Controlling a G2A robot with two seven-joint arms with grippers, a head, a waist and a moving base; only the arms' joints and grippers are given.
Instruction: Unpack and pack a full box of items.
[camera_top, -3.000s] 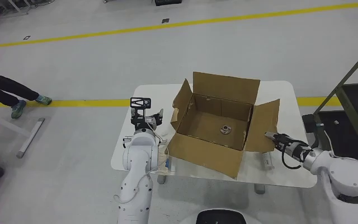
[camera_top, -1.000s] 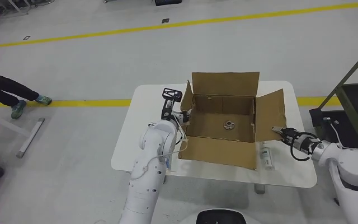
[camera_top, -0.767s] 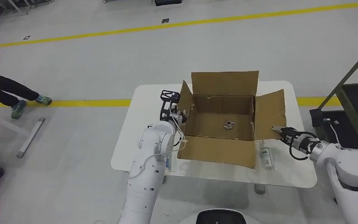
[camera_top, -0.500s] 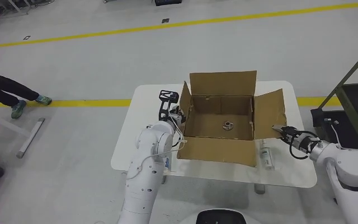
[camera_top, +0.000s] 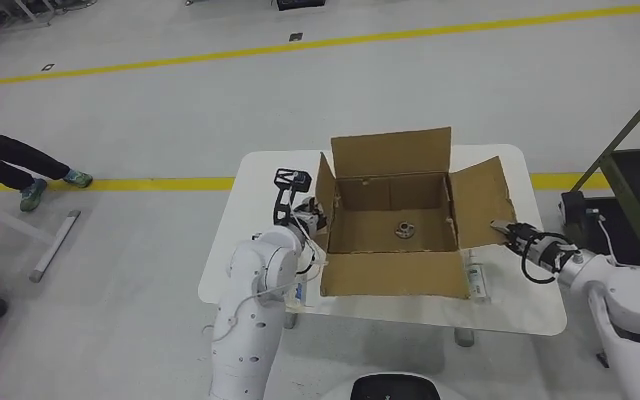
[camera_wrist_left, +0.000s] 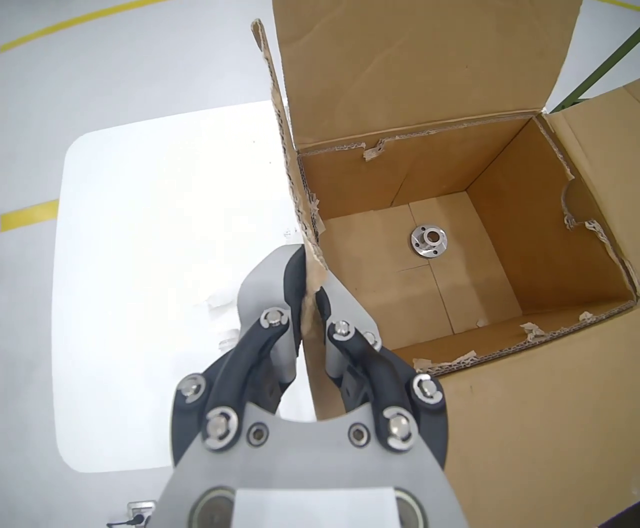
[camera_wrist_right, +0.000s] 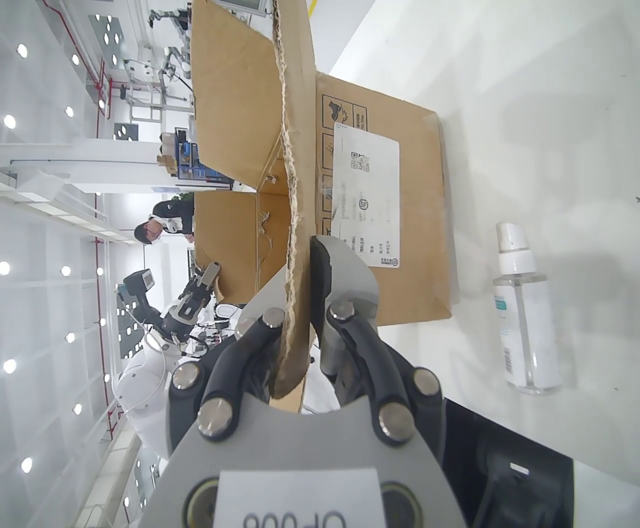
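An open cardboard box (camera_top: 395, 275) stands on the white table (camera_top: 250, 200), flaps spread. A round metal flange (camera_top: 403, 232) (camera_wrist_left: 427, 241) lies on the box floor. My left gripper (camera_top: 314, 212) (camera_wrist_left: 306, 272) is shut on the box's left side flap (camera_wrist_left: 295, 200), pinching its torn edge. My right gripper (camera_top: 500, 228) (camera_wrist_right: 300, 260) is shut on the right side flap (camera_top: 482, 200) (camera_wrist_right: 292, 150). A clear spray bottle (camera_top: 476, 278) (camera_wrist_right: 522, 320) with a white cap lies on the table just outside the box's right wall.
A white paper label (camera_wrist_right: 367, 197) is stuck on the box's outer right wall. Bare table lies left of the box. A green frame post (camera_top: 600, 160) stands past the table's right edge. Yellow floor lines run behind the table.
Both arms have turned and shifted the box, each holding a flap: three seconds ago it sat skewed, now it is square to the table. The left gripper moved back left slightly.
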